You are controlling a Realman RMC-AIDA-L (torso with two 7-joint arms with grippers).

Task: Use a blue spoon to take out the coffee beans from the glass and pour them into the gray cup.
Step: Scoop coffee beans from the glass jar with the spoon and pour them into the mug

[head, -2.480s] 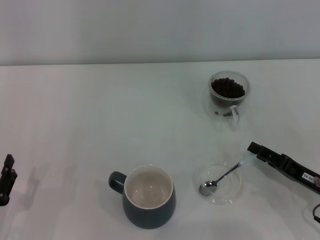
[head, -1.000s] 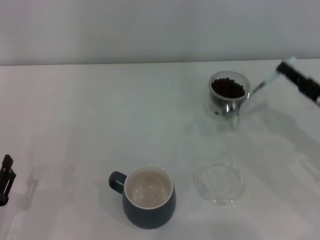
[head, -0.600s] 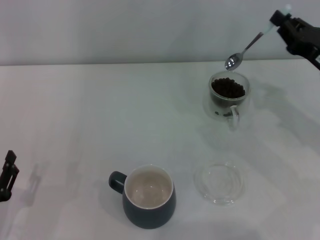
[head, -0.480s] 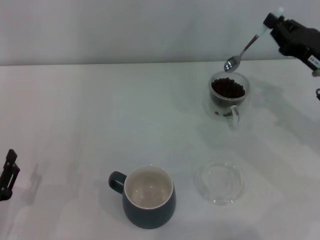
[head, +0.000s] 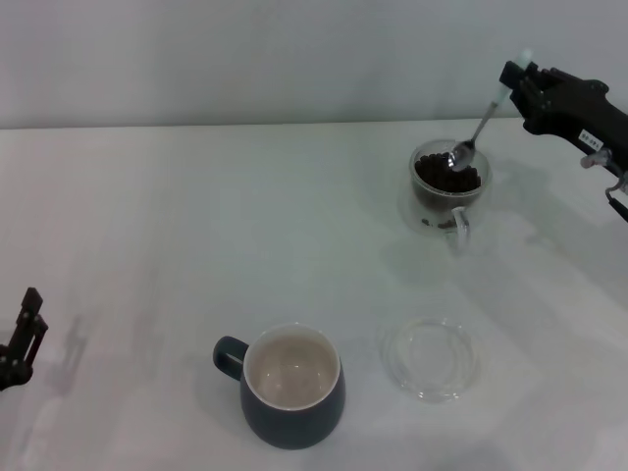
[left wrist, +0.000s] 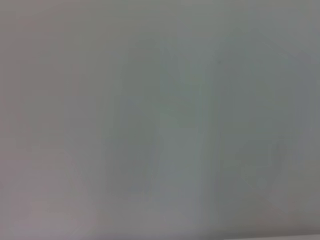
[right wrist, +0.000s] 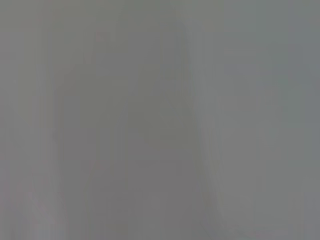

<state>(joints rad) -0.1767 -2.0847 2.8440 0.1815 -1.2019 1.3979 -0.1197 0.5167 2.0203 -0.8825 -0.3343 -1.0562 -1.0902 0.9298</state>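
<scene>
Right pincer gripping blue spoon, white table

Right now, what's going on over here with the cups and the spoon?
The right gripper, at the far right of the table, holds the blue spoon by its handle, angled down so its metal bowl hangs just above the coffee beans in the glass. No beans are in the gray cup near the front; its cream inside looks empty. A clear saucer sits beside the cup. The left gripper is parked at the table's left edge.
</scene>
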